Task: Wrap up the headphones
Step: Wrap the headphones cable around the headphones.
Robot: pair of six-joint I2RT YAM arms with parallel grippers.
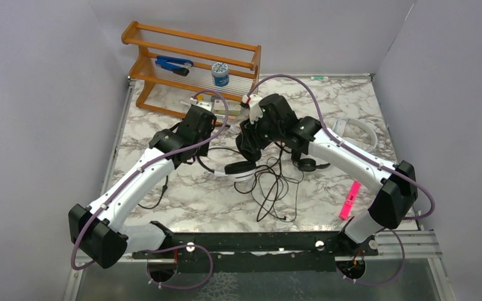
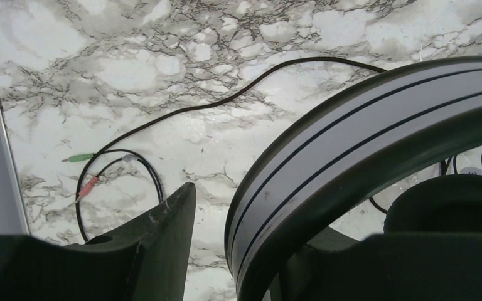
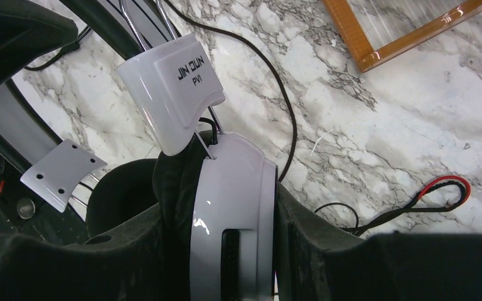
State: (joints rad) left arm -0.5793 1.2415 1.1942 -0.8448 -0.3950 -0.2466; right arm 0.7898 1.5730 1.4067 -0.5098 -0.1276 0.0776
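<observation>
Marble covered the table (image 1: 182,188), walled in by pale grey panels. Both arms met over its far middle, just in front of the wooden rack (image 1: 191,69) at the far-left corner, which held a blue tool (image 1: 174,64) and a small jar (image 1: 220,74).

The white-and-black headphones (image 3: 232,200) sat there between the two grippers. The right gripper (image 3: 226,241) was clamped on a white ear cup, one finger pressed to each side. The black pad lay against the left finger and a white slider block stood above the cup. The left gripper (image 2: 251,216) stood parted with the striped headband (image 2: 364,138) running between its jaws. Its left finger (image 2: 169,238) was clear of the band, with marble showing in the gap.

A black cord (image 1: 273,188) trailed in loose loops toward the near edge. Another cord ended in green (image 2: 78,157) and pink (image 2: 88,186) plugs near the left edge.

The black headphones (image 1: 306,165) lay under the right forearm. The white headphones (image 1: 359,130) lay near the right edge, and a pink marker (image 1: 350,199) near the near-right corner.
</observation>
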